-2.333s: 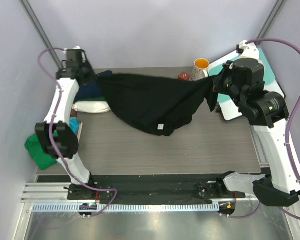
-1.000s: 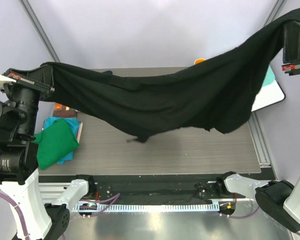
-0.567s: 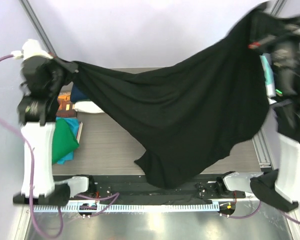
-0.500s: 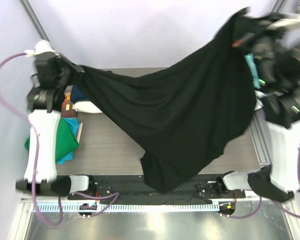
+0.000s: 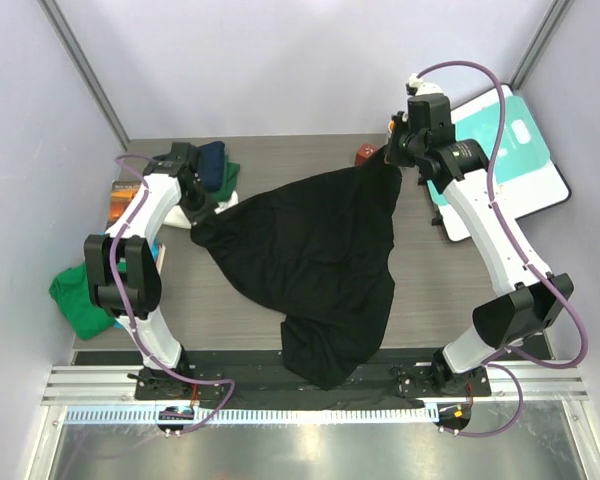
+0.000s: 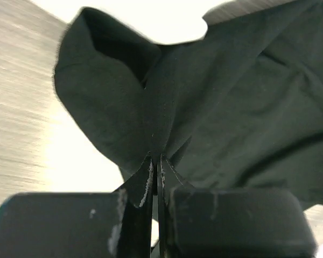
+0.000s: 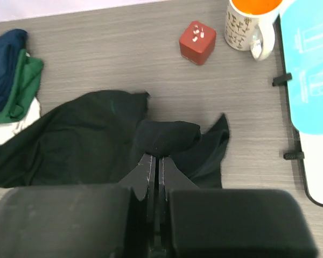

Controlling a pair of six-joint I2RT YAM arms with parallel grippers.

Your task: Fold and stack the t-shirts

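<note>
1. Over the table [image 5: 450, 290], seen from above, the black t-shirt [image 5: 320, 260] is held up by its far corners, its near end hanging over the table's front edge. The left gripper [image 5: 200, 207] pinches its far left corner and the right gripper [image 5: 390, 162] its far right corner.
2. Left wrist: the jaws are clenched on a bunched fold of the black cloth.
3. Right wrist: the jaws are closed on a raised fold of the shirt. Beyond it stand a red cube [image 7: 197, 42] and a mug [image 7: 246, 24]. At far left, a navy t-shirt [image 7: 5, 59] lies on a green t-shirt [image 7: 24, 80].
</note>
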